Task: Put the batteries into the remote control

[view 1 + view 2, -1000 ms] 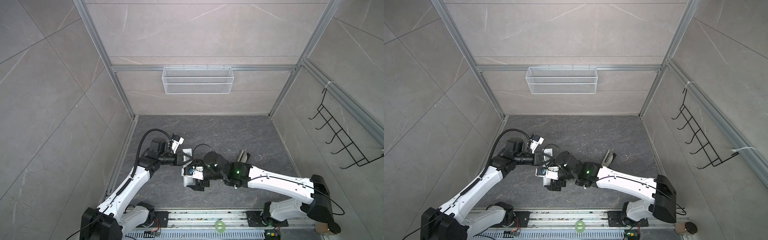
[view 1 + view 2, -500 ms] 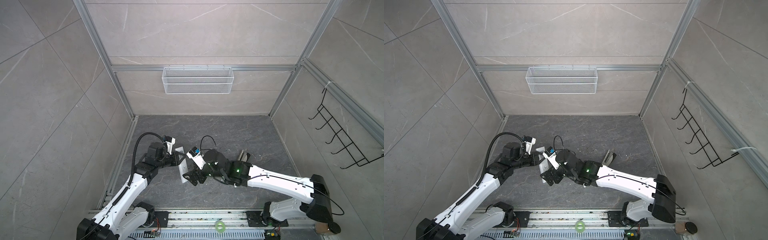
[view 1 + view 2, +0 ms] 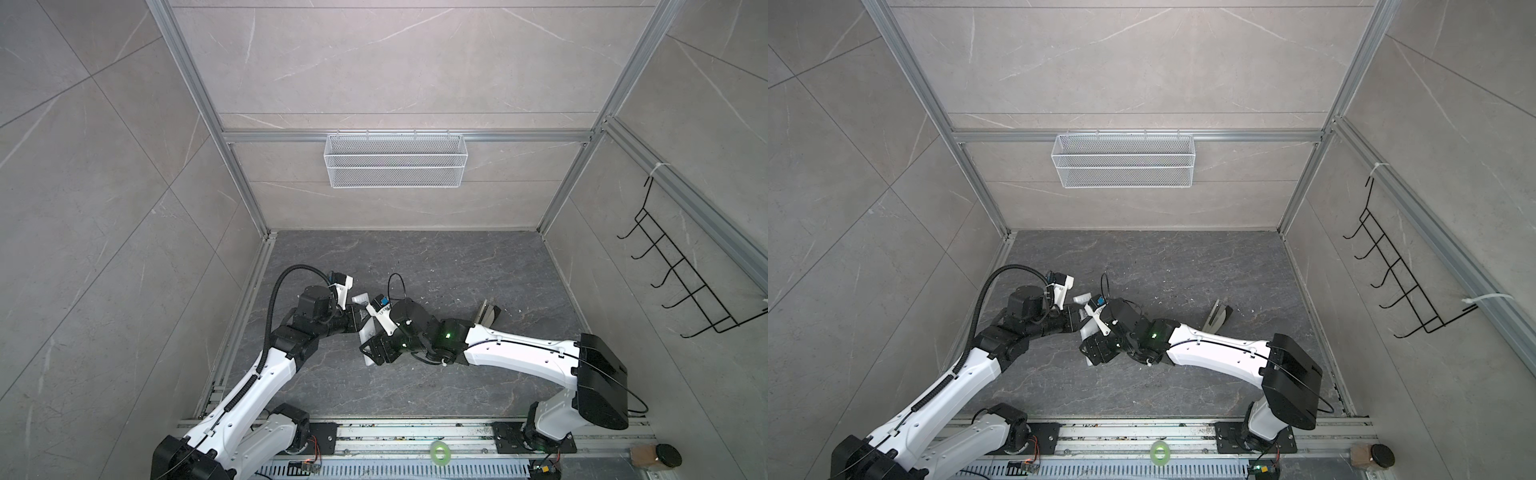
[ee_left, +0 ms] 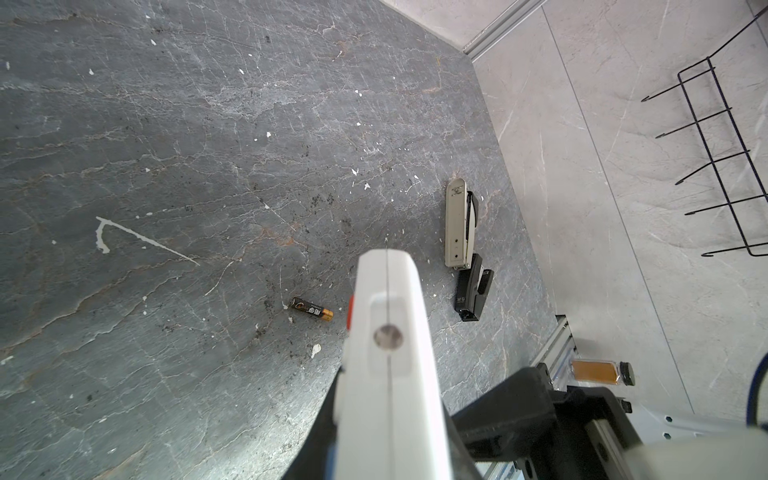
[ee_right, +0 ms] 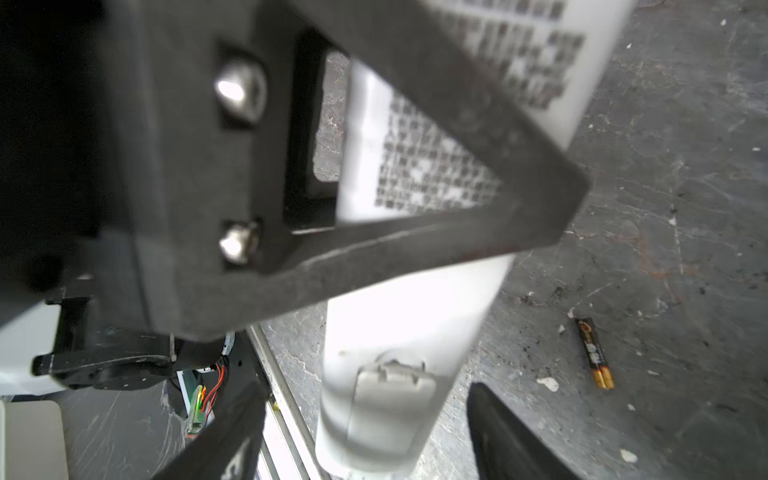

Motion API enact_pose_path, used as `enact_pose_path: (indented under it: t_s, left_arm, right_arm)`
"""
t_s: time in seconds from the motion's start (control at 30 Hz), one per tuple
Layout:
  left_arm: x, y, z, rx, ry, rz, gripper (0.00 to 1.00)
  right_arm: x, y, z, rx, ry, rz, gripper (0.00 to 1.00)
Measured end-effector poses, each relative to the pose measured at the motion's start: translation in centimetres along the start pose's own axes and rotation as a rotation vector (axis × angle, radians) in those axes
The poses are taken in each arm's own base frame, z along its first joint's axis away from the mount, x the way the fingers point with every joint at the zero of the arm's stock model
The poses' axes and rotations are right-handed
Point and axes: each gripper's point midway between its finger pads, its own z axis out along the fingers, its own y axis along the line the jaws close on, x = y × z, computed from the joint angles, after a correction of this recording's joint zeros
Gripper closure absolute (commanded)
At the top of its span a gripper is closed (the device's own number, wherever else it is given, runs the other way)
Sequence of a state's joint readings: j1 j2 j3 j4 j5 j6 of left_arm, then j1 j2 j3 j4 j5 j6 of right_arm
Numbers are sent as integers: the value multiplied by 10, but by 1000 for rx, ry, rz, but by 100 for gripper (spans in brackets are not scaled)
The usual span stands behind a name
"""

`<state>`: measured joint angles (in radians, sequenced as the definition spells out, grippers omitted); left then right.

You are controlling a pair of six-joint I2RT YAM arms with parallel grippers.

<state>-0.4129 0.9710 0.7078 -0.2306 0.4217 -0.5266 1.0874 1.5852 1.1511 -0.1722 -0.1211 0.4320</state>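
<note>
1. Grey counter (image 4: pixel 166 124): battery (image 4: pixel 311 309) lies loose, remote control (image 5: pixel 415 324) held above it.
2. Left gripper (image 3: pixel 360 325) clamps the remote control; right gripper (image 5: pixel 365 415) straddles it, jaws apart.
3. Pinch your right on its sides (clear of the battery cover (image 5: pixel 390 403)).

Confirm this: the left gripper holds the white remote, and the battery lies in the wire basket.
Not quite. The left wrist view shows the battery lying on the dark table, not in the wire basket. The left gripper does hold the remote control.
</note>
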Motion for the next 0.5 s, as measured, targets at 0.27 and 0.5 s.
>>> enact_pose_path:
  t_s: [0.27,0.5]
  left_arm:
    - [0,-2,-1,5,-5,6,100]
    - [0,-3,-2,5,-6,8,100]
  right_arm:
    - [-5,-3,0,-2,-13,17,39]
    - [-7,-7,1,1,-17,35,55]
